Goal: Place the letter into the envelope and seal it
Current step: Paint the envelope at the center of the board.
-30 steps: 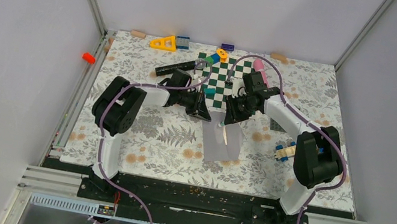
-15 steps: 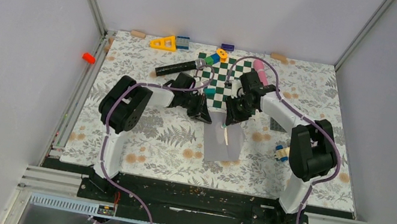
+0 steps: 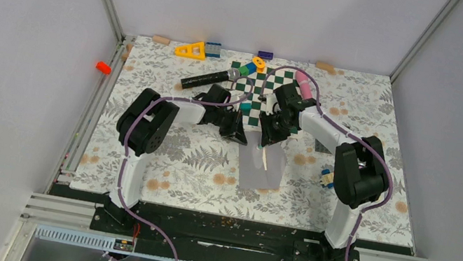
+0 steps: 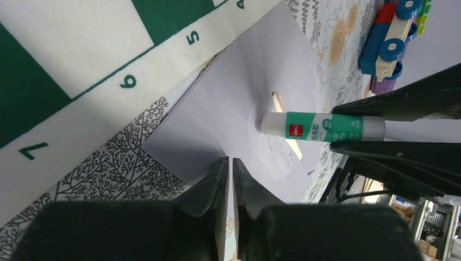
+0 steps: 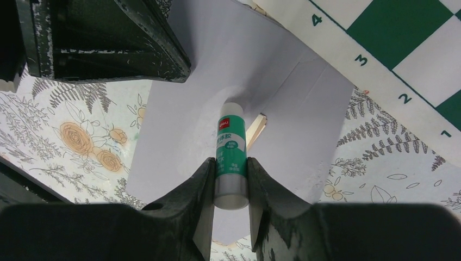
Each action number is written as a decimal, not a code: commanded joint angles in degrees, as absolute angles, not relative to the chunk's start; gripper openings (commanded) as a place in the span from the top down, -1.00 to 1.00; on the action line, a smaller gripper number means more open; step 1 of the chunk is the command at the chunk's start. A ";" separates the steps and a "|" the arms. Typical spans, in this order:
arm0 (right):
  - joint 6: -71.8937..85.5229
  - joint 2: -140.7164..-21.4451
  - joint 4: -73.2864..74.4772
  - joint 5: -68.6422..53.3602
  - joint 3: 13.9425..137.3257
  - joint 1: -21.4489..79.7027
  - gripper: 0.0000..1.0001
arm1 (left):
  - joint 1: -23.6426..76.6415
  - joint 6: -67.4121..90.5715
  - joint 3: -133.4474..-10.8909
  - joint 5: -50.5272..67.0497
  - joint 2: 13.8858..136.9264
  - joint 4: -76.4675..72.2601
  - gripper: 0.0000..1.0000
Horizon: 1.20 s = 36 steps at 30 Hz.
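Observation:
The light grey envelope [image 3: 261,171] lies flat on the floral cloth, its far end against the chessboard mat. My right gripper [image 5: 229,163] is shut on a green-and-white glue stick [image 5: 230,157], whose white tip touches the envelope's paper [image 5: 179,125]. In the left wrist view the same glue stick [image 4: 321,126] lies across the envelope [image 4: 239,109]. My left gripper [image 4: 228,160] is shut, with its tips resting on the envelope's far end. A thin tan strip [image 4: 285,109] shows beside the glue tip. The letter is hidden.
A green-and-white chessboard mat [image 3: 263,93] lies just beyond the envelope, with a black microphone [image 3: 209,78] to its left. A blue toy car [image 3: 327,177] sits by the right arm. Small blocks, a yellow triangle [image 3: 191,49] and a pink cylinder [image 3: 302,78] line the far edge.
Both arms have drawn slightly away from the camera, and the right arm's elbow has swung inward. The glue stick stays in the right gripper over the envelope.

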State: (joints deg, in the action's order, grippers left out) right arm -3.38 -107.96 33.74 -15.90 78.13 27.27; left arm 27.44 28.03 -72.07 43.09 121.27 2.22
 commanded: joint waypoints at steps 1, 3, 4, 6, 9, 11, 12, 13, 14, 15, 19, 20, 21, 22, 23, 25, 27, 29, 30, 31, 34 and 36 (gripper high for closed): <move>-4.21 -108.65 33.69 -14.93 79.55 29.17 1.00 | 27.77 25.93 -73.64 39.96 122.53 4.00 0.81; -4.85 -109.06 34.95 -16.07 79.94 29.57 1.00 | 27.76 25.78 -73.78 39.73 122.48 4.19 0.82; -5.01 -109.29 35.83 -17.21 80.23 29.73 1.00 | 27.77 25.68 -73.89 39.61 122.56 4.37 0.83; -5.03 -109.46 37.13 -18.77 80.45 30.07 1.00 | 27.76 25.66 -74.00 39.43 122.56 4.61 0.84; -5.63 -109.07 38.08 -19.82 79.98 30.48 1.00 | 27.76 25.53 -74.22 38.84 122.52 5.11 0.87; -6.20 -108.29 38.11 -20.03 79.38 30.58 1.00 | 27.77 25.36 -74.49 38.25 122.57 5.75 0.90; -6.42 -107.92 38.13 -19.85 78.96 30.59 1.00 | 27.77 25.25 -74.61 37.89 122.56 6.17 0.92; -6.70 -107.49 38.26 -19.61 78.67 30.66 1.00 | 27.77 25.18 -74.68 37.67 122.56 6.35 0.96; -7.00 -107.20 38.39 -19.53 78.37 30.67 1.00 | 27.82 25.15 -74.70 37.44 122.52 6.58 0.99; -7.26 -106.75 38.45 -19.44 78.20 30.74 1.00 | 27.86 25.22 -74.74 37.11 122.45 6.81 1.00; -7.55 -106.43 38.45 -18.22 77.95 31.02 1.00 | 28.18 25.31 -74.94 36.20 122.30 7.59 1.00; -7.40 -106.44 38.29 -18.10 78.16 31.03 1.00 | 28.35 25.31 -74.91 35.88 122.22 7.83 1.00; -7.40 -106.23 37.93 -18.73 78.15 31.07 1.00 | 28.46 25.31 -74.92 35.23 122.06 8.09 1.00; -7.29 -106.06 37.74 -19.46 78.14 31.17 1.00 | 28.62 25.31 -74.90 34.65 121.89 8.49 1.00; -7.20 -105.89 37.68 -20.03 78.15 31.38 1.00 | 28.72 25.36 -74.81 34.12 121.68 8.66 1.00; -6.87 -105.50 37.57 -20.32 78.03 31.90 1.00 | 28.83 25.61 -74.62 34.01 121.47 8.70 1.00; -6.24 -105.36 37.19 -18.60 77.93 32.07 1.00 | 28.83 25.62 -74.62 34.52 121.27 8.56 1.00; -6.69 -105.55 37.12 -16.09 77.90 32.00 1.00 | 28.70 25.58 -74.26 35.30 120.39 7.89 1.00; -7.01 -105.60 37.07 -15.38 77.67 31.99 1.00 | 28.54 25.55 -73.92 35.93 119.77 7.26 0.89; -7.20 -105.68 37.07 -15.00 77.55 31.99 1.00 | 28.31 25.68 -73.40 36.79 119.12 6.51 0.75; -7.31 -105.77 37.03 -14.48 77.31 31.93 1.00 | 27.10 26.03 -71.30 39.74 116.48 3.83 0.48; -7.53 -105.82 37.07 -13.49 77.40 31.95 1.00 | 26.29 26.19 -69.82 42.44 114.83 1.81 0.41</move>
